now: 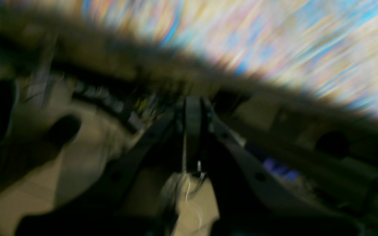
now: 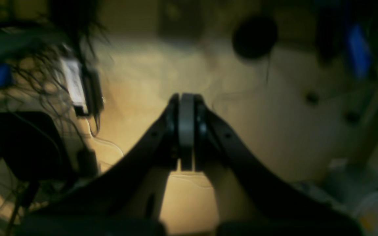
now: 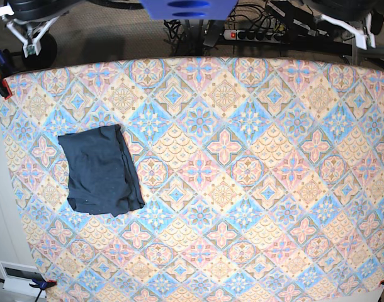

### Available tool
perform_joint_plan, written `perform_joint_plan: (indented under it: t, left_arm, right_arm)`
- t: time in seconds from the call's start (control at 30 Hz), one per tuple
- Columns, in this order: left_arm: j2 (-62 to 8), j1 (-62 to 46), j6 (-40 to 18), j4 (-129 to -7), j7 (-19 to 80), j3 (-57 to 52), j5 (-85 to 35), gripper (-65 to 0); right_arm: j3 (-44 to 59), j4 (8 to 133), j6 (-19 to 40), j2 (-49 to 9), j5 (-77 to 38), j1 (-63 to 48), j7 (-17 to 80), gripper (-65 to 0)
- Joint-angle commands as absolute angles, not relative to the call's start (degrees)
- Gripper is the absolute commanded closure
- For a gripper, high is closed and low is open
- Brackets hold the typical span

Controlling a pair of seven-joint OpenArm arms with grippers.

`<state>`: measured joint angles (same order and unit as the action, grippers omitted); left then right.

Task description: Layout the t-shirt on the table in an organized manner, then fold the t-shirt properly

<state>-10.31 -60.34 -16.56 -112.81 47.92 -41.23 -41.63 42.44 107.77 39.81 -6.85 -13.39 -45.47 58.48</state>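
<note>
T-shirt folding looks finished, and neither gripper touches the garment: the left gripper (image 1: 193, 131) has its jaws pressed together on nothing, seen through heavy blur in its wrist view, with a smeared streak of the patterned surface (image 1: 274, 39) across the upper right. The right gripper (image 2: 186, 131) also has its jaws together and empty, pointing at a dim tan floor (image 2: 274, 131) with a black chair (image 2: 28, 144) at the left. In the base view both arms sit past the far edge of the surface (image 3: 242, 189). The t-shirt (image 3: 101, 170) lies folded into a compact dark navy rectangle, flat on the surface toward that view's left side, well apart from either arm
</note>
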Motion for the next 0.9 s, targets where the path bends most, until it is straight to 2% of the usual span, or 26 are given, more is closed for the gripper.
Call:
perform_joint_plan:
  t: [0.0,0.13,0.23,0.43,0.6,0.87]
  left_arm:
    - [-9.98,-61.41,-16.66,-111.43,47.60,-41.10,-39.78,0.0]
    - [-9.36,-59.82,-16.66,-101.93,47.25,-39.34,-34.15,0.0]
    - [-9.71,-57.36,-16.66,-93.23,41.89,-35.47,-31.78,0.0]
    - [-11.65,-50.33,-16.48,-77.41,27.47,-21.23,-22.55,0.0]
    - [-11.30,-42.07,-16.40,-62.90,21.23,-12.35,-17.63,0.0]
    - [-11.38,-30.55,-16.31,-43.30,11.47,-1.45,-16.75,0.0]
  right_arm:
    - [41.36,107.47,40.00,-6.90,-11.82,-47.25,56.48,-0.1]
    - [33.54,100.09,40.00,-6.90,-7.08,-49.89,49.63,-0.1]
    - [29.76,90.59,40.00,-6.90,-3.65,-48.31,45.49,-0.1]
    - [24.92,71.60,40.00,-6.99,-1.89,-39.69,39.08,-0.1]
    - [20.44,54.99,40.00,-10.59,-1.71,-30.64,31.78,-0.1]
    - [13.85,31.78,40.00,-10.51,-1.71,-20.53,18.15,-0.1]
